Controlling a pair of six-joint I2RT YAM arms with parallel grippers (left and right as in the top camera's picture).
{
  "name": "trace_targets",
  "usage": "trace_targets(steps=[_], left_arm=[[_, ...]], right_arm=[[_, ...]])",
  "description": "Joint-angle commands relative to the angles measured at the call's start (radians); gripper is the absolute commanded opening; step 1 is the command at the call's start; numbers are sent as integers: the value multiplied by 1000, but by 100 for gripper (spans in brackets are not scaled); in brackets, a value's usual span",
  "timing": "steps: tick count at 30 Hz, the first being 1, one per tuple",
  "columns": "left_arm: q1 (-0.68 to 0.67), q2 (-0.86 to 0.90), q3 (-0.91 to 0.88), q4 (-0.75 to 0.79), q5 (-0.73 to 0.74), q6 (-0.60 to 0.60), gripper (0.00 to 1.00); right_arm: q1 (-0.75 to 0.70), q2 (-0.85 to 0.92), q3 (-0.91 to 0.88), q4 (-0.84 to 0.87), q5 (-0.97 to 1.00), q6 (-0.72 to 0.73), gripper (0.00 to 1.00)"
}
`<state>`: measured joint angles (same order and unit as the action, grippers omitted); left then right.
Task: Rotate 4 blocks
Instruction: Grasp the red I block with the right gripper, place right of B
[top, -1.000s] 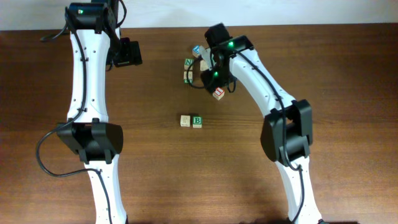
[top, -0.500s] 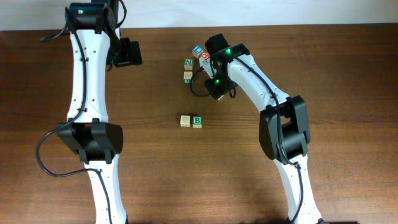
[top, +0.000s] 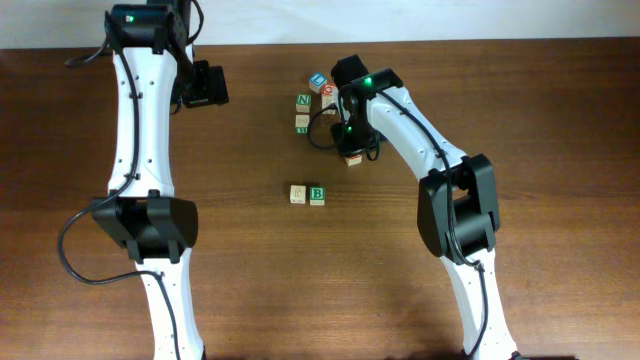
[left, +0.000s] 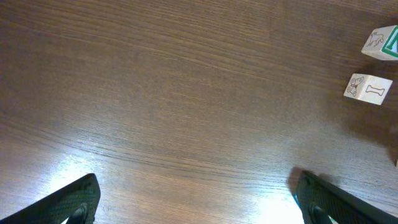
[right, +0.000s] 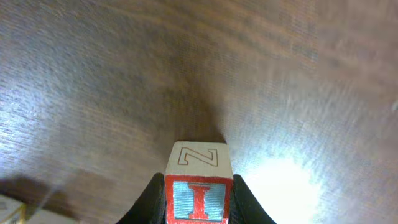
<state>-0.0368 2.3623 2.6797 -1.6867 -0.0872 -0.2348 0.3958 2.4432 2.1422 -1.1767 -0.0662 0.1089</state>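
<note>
Red-lettered block (right: 199, 190) is pinched between the fingers (right: 151, 198) of the right claw (top: 350, 143). One finger is pressed to each side of it, with a red "I" on a blue face turned to the wrist camera and an uncoloured, outlined "N" on the face above. Whether it rests on the table (top: 520, 120) or is raised off it cannot be told.

To the left of this claw and nearer the arm bases, the pale block (top: 297, 195) and the green "B" block (top: 317, 195) are set side by side with a small gap between. The plain tan block (top: 302, 122) is seen near the claw's left, with the green "N" cube (top: 302, 102) just beyond it.

The left claw (top: 205, 85) is held with its jaws spread wide over bare wood, well apart from every block; nothing is gripped between its fingers (left: 69, 200).
</note>
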Motion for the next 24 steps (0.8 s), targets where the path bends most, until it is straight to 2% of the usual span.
trace_targets(steps=[1, 6, 14, 24], left_arm=[[2, -5, 7, -1, -15, -4, 99], [1, -5, 7, -1, -15, -3, 99], [0, -5, 7, -1, -15, -3, 99], [1, -5, 7, -1, -15, -3, 99]], right_arm=[[-3, 6, -10, -68, -147, 164, 17], [21, 6, -10, -161, -193, 290, 18], [97, 6, -10, -178, -162, 308, 17], [103, 6, -10, -201, -124, 281, 17]])
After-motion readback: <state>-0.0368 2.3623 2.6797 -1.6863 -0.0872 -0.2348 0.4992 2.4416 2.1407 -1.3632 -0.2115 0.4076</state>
